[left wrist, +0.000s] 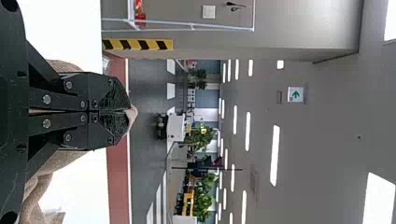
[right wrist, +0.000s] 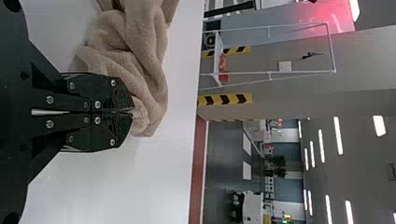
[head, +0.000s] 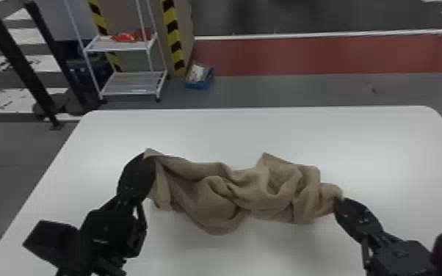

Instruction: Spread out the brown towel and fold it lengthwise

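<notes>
While the left hand (head: 148,157) and right hand (head: 340,200) pinch the brown towel (head: 253,194), a blue bin (head: 196,85) holds something white (head: 196,72).

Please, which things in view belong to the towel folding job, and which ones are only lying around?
For the job:
- brown towel, bunched up
- left gripper and right gripper, each pinching the towel
- white table under it

Only lying around:
- white rack behind the table
- red item on its upper shelf
- blue box on the floor
</notes>
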Robot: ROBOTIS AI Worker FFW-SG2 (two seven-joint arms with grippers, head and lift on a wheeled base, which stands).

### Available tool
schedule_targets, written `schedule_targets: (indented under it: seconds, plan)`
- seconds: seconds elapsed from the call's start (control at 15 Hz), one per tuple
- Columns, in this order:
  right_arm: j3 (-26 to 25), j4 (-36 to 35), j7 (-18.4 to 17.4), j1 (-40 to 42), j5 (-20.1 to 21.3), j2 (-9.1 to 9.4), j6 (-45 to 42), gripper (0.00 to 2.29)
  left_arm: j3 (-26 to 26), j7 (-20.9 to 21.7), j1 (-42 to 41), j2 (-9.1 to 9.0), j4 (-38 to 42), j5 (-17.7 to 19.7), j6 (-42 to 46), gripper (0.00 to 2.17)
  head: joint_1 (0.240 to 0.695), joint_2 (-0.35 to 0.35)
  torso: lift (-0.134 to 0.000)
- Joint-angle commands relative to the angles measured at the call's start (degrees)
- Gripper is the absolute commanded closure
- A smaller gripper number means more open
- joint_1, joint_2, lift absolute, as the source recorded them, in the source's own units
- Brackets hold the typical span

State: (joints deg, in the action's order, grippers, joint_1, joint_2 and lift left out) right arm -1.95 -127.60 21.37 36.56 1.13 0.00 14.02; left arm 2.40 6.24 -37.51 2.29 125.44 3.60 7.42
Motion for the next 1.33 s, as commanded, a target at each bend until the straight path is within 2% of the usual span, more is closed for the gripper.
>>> schedule_targets:
  seconds: [0.0, 0.27, 0.47, 0.67, 0.8, 0.93, 1.07, 1.13, 1.27]
  plan:
    - [-3.76, -5.55, 0.26, 1.49, -3.24, 0.05, 1.06, 1.65, 0.85, -0.09, -0.37, 0.0, 1.03, 0.09, 0.0, 1.98, 0.695, 0.092, -0.124]
    - [-13.6, -13.2, 0.52, 1.58, -9.21, 0.05, 7.04, 1.65, 3.14, -0.79, -2.13, 0.0, 5.95, 0.09, -5.27, 1.98, 0.695, 0.037, -0.124]
    - [-21.78, -16.8, 3.33, 2.02, -15.45, 0.05, 10.2, 1.65, 4.19, 0.0, -3.71, -0.09, 10.0, 0.8, -13.89, 1.98, 0.695, -0.019, -0.124]
    - [-27.23, -18.82, 5.18, 1.85, -20.73, 0.05, 10.73, 1.65, 7.09, 3.07, -4.24, -0.53, 11.49, 5.63, -15.29, 1.98, 0.695, -0.058, -0.124]
    - [-27.58, -17.42, 4.74, -5.36, -18.53, 0.05, 19.16, 1.65, 7.71, 3.6, -3.89, -0.62, 11.67, 7.39, -15.29, 1.98, 0.695, -0.086, -0.124]
    - [-25.21, -7.84, 4.65, -17.84, -11.15, 0.05, 29.54, 1.65, 7.01, 4.22, -1.6, -0.79, 9.82, 7.74, -15.29, 1.98, 0.695, -0.091, -0.124]
    - [-19.67, 1.04, 3.95, -22.68, -3.68, 0.05, 27.78, 1.65, 6.21, 4.13, 0.33, -0.79, 6.92, 7.04, -15.47, 1.98, 0.695, -0.118, -0.124]
    - [-18.09, 4.2, 2.63, -23.64, -2.01, 0.05, 24.44, 1.65, 6.13, 3.6, 1.38, -0.79, 5.25, 6.86, -15.47, 1.98, 0.695, -0.118, -0.124]
    - [-16.86, 7.02, 1.22, -26.19, -1.04, 0.05, 23.38, 1.65, 6.65, 3.16, 3.85, -0.79, 2.61, 7.04, -15.47, 1.98, 0.695, -0.106, -0.124]
